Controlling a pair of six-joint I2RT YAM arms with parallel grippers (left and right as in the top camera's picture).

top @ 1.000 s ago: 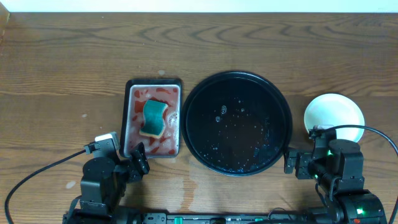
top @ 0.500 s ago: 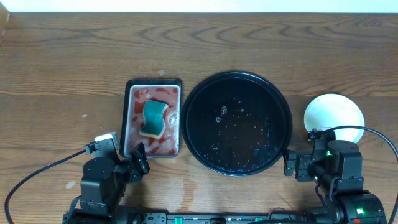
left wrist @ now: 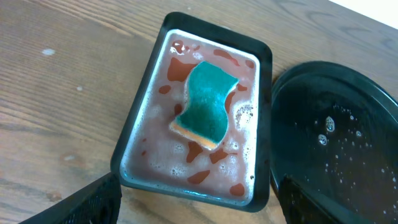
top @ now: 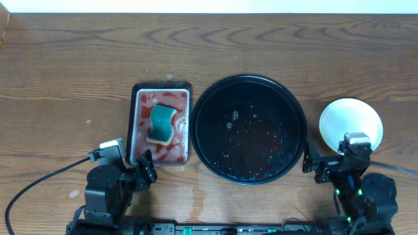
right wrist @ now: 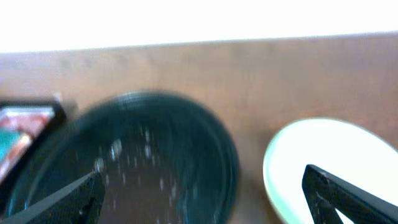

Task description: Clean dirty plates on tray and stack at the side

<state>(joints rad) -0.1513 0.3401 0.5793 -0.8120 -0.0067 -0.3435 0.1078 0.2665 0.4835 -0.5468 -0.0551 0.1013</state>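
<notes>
The black round tray (top: pixel 200 111) sits mid-table, holding only water drops; it also shows in the left wrist view (left wrist: pixel 278 118) and, blurred, in the right wrist view (right wrist: pixel 229 163). A pale aqua plate (top: pixel 349 116) lies on the table to the tray's right and looks clean; it also shows in the right wrist view (right wrist: pixel 323 158). Whether other plates lie under it is hidden, and no yellow plate shows. My left gripper (top: pixel 136 171) is open and empty near the front edge (left wrist: pixel 199 208). My right gripper (top: pixel 330 162) is open and empty in front of the plate (right wrist: pixel 202 186).
A small rectangular tray (top: pixel 136 124) of foamy red-stained water stands left of the black tray, with a teal sponge (top: pixel 160 124) lying in it; both show in the left wrist view, tray (left wrist: pixel 138 121) and sponge (left wrist: pixel 207 102). The table's back edge runs along the top.
My right arm has shifted and turned, with its wrist now nearer the plate; its view is motion-blurred. The left arm, tray and plate have not moved.
</notes>
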